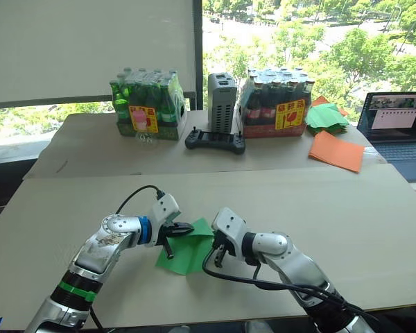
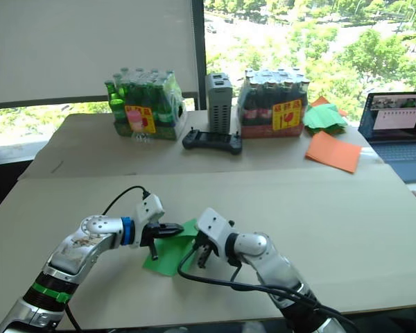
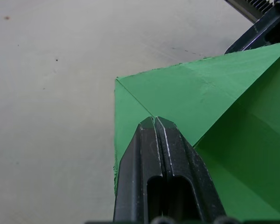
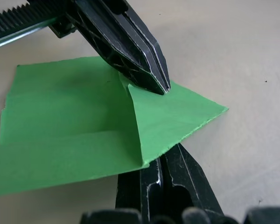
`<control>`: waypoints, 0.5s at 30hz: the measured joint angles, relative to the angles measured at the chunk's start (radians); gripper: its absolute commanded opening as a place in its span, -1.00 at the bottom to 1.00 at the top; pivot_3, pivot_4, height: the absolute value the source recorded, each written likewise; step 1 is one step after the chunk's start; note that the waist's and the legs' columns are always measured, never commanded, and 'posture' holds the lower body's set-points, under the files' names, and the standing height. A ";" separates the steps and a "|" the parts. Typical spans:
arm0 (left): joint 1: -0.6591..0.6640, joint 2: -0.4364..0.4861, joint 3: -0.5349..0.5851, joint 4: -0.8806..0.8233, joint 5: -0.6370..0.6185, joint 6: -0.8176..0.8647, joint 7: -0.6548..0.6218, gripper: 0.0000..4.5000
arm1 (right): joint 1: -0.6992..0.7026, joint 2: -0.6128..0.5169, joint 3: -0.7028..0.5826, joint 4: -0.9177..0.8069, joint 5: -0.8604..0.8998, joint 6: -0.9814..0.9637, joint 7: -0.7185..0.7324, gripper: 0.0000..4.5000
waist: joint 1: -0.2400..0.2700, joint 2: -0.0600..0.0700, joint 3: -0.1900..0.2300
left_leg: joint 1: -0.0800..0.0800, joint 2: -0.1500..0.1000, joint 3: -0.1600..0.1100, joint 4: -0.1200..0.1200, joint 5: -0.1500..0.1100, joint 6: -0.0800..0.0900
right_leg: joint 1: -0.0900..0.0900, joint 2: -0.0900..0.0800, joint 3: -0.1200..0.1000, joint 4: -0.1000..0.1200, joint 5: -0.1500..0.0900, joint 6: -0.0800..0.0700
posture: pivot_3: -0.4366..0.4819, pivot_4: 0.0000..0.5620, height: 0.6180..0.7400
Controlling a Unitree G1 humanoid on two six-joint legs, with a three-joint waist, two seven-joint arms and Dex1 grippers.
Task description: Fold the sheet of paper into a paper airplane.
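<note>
The sheet of paper lies bright green and creased on the pale table, between my two arms. My left gripper is shut, and its tip rests on the sheet where a diagonal crease begins. My right gripper is shut too, at the sheet's right edge. Its tips are hidden under that edge, so I cannot tell whether they pinch the paper. In the right wrist view a flap of the sheet is raised along the crease that runs from the left gripper toward my right fingers. No paper airplane shape shows.
At the back of the table stand a pack of green bottles, a grey box, a black controller and a pack of dark bottles. Orange sheets, a green paper stack and a laptop lie far right.
</note>
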 measured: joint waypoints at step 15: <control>0.032 -0.023 -0.004 -0.004 0.001 0.000 0.007 -0.98 | -0.101 0.087 0.026 0.104 -0.021 -0.038 -0.017 -1.00 | -0.001 0.000 0.000 | 0.000 0.001 0.000 0.007 0.000 0.001 | 0.001 0.002 0.001 0.001 0.002 0.000 | -0.05 -0.47 0.60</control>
